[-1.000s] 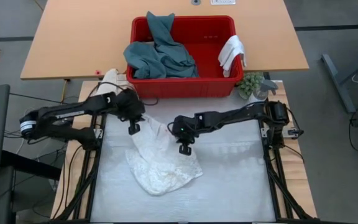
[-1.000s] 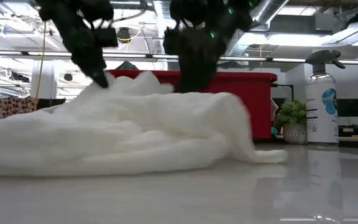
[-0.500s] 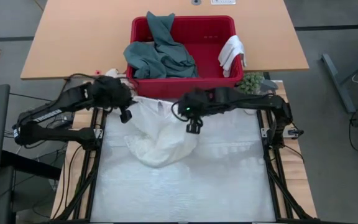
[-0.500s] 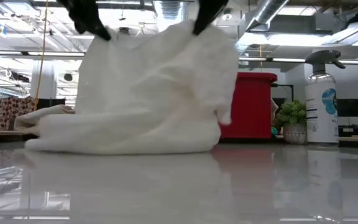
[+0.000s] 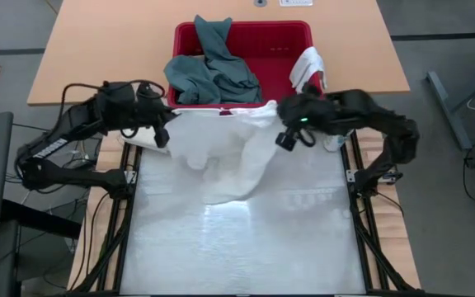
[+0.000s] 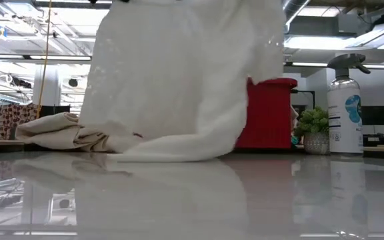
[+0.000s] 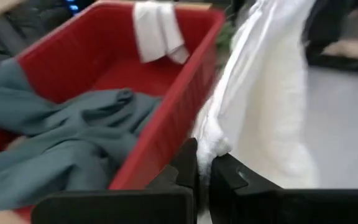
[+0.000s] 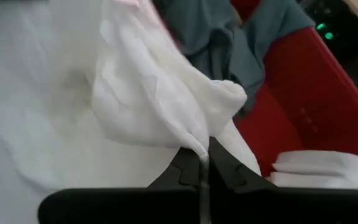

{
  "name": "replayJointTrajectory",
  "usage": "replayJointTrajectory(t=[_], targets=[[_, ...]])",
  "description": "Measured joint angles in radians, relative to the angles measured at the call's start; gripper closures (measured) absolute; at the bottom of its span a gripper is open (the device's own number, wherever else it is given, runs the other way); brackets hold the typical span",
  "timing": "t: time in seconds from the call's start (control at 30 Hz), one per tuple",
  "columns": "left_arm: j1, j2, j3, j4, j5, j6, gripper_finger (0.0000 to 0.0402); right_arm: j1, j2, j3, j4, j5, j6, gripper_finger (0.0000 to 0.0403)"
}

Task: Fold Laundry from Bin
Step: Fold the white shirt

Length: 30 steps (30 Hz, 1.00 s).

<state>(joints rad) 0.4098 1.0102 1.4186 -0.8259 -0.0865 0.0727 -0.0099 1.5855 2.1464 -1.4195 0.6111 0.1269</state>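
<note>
A white textured towel (image 5: pixel 221 153) hangs spread between my two grippers, just in front of the red bin (image 5: pixel 299 33). My left gripper (image 5: pixel 162 136) is shut on its left top corner and my right gripper (image 5: pixel 285 139) on its right top corner. In the low view the towel (image 6: pixel 179 80) hangs like a curtain and both grippers are above the picture. A teal-green garment (image 5: pixel 213 70) lies in the bin, part of it over the far rim. A small white cloth (image 5: pixel 308 70) is draped over the bin's right rim. My left gripper pinches a bunched top corner of the towel (image 7: pixel 213 144) between its two fingers, which slant down toward the bin. The towel hangs below and beside the fingers. My right gripper pinches the towel's other top corner (image 8: pixel 199 142), a gathered fold, between its two fingers, slanting down from the right. The top edge sags between the two holds; the towel's lower end (image 6: pixel 172 150) rests on the table.
A cream canvas bundle (image 6: pixel 59 130) lies on the table's left, behind the hanging towel. A small potted plant (image 6: pixel 315 130) and a spray bottle (image 6: pixel 344 107) stand at the far right. The white mat (image 5: pixel 246 247) nearer the front edge is bare.
Both grippers have risen and gone toward the bin, tipping up from pointing down; the right one has also gone toward the table's right edge. The towel has been drawn up out of a heap and spread between them, its lower end staying on the table.
</note>
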Motion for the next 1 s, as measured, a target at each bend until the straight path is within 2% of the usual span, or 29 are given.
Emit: replayJointTrajectory(t=[0.2,0.4,0.57,0.7,0.8,0.87,1.0], targets=[[-0.084,0.044,0.163,-0.066,0.165,-0.175,0.0401,0.134,-0.076,0.000,0.029,-0.046,0.089,0.0376],[-0.267,0.065,0.278,-0.086,0.257,-0.369,0.0401,0.328,-0.080,0.000,0.067,-0.066,0.167,0.0376],[-0.478,0.082,0.306,-0.053,0.262,-0.575,0.0401,0.505,-0.076,0.000,0.195,-0.056,0.211,0.0376],[-0.647,0.102,0.307,0.085,0.263,-0.713,0.0401,0.638,-0.075,0.000,0.302,-0.007,0.223,0.0376],[-0.747,0.110,0.306,0.222,0.261,-0.752,0.0401,0.712,-0.075,0.000,0.358,0.052,0.243,0.0376],[-0.779,0.114,0.315,0.277,0.241,-0.749,0.0401,0.748,-0.079,0.000,0.361,0.094,0.265,0.0368],[-0.780,0.116,0.359,0.227,0.159,-0.684,0.0401,0.767,-0.081,0.000,0.323,0.218,0.265,0.0318]])
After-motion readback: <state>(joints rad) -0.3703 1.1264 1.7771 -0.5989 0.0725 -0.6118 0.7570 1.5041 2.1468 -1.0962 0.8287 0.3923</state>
